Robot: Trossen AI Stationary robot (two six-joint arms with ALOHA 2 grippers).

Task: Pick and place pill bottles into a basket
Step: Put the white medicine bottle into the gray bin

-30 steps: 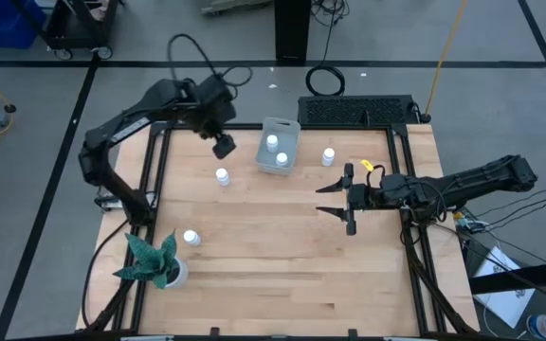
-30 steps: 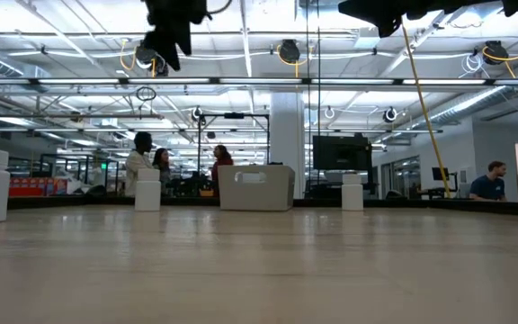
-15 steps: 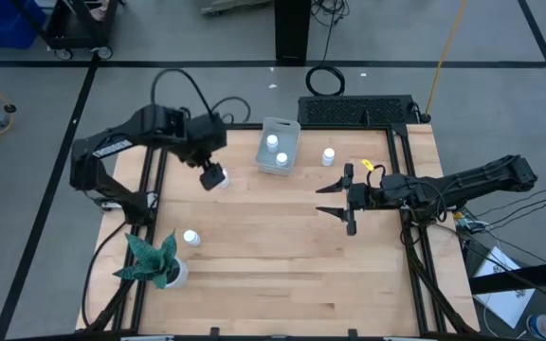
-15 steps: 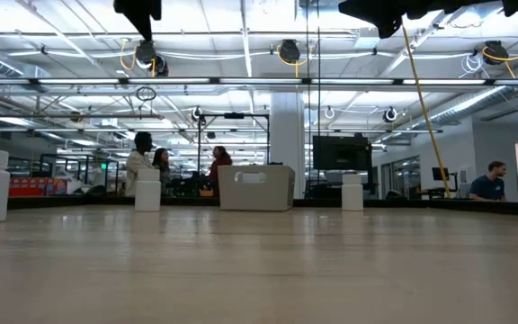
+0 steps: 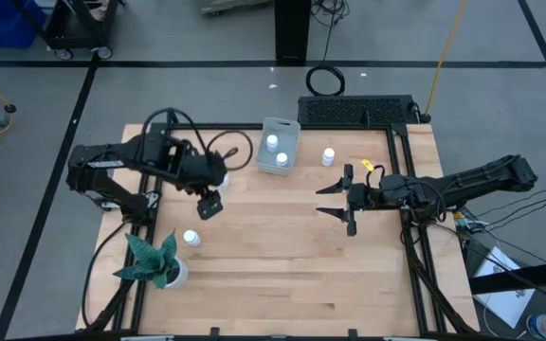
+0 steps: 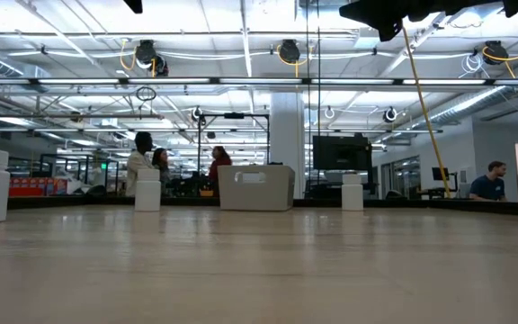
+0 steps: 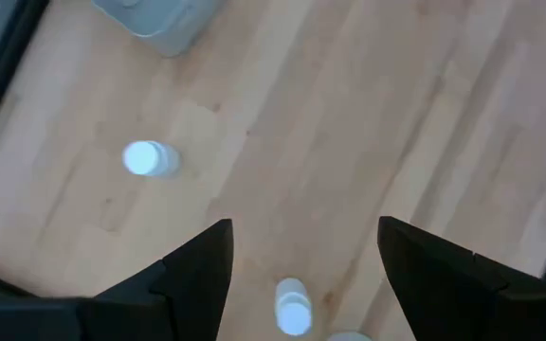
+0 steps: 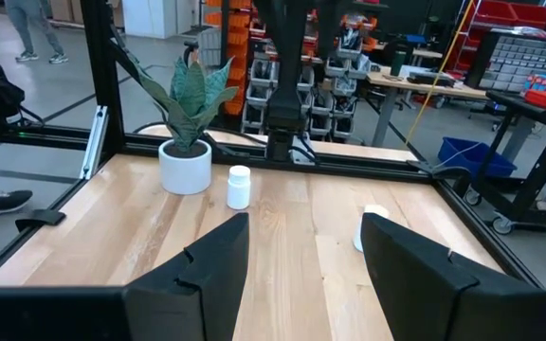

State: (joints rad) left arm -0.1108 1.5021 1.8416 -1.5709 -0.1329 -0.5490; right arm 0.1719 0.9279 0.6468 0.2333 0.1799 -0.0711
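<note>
The pale grey-blue basket (image 5: 278, 147) stands at the table's far middle with two white pill bottles (image 5: 272, 142) inside. One bottle (image 5: 328, 155) stands to its right, and one (image 5: 191, 238) at the near left by the plant. My left gripper (image 5: 209, 204) is open and points down over bare wood between the basket and that near-left bottle. In the left wrist view its fingers (image 7: 303, 225) stand apart, with a bottle (image 7: 292, 308) beyond them and another (image 7: 145, 158) to the side. My right gripper (image 5: 347, 199) is open and empty at the middle right.
A green plant in a white pot (image 5: 164, 270) stands at the near left corner. A black ridged box (image 5: 354, 110) lies beyond the far edge. The black frame rails (image 5: 401, 180) run along the table's sides. People sit in the room beyond the table (image 6: 151, 162).
My left gripper has gone from beside the basket toward the table's near edge and a little to the left, and now hangs over the wood nearer the bottle by the plant. My right arm has kept still.
</note>
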